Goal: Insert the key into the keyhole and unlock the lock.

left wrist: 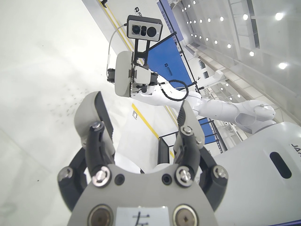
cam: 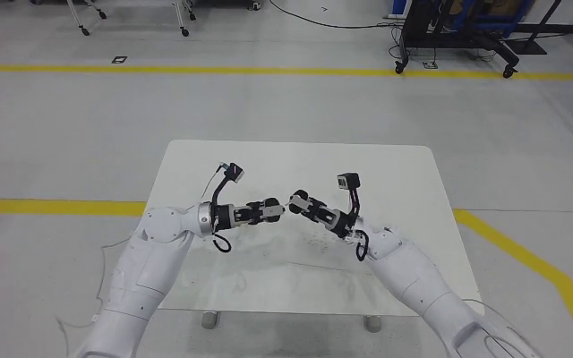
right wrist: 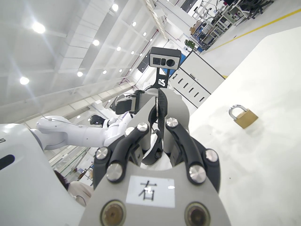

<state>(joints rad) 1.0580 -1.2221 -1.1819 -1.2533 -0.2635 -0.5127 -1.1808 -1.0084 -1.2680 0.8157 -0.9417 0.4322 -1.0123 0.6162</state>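
You see the left gripper (left wrist: 141, 99) with jaws wide apart. Right gripper (right wrist: 158, 92) jaws are pressed together. Both sit nearly tip to tip over mid-table (right wrist: 258, 165). Lock (right wrist: 244, 118) lies flat on the table, apart from the right gripper.

The top view looks down from high above the whole white table (cam: 295, 166). The wrist views sit close behind the left gripper (left wrist: 141, 101) and the right gripper (right wrist: 158, 95), low over the table, tilted upward and facing each other.
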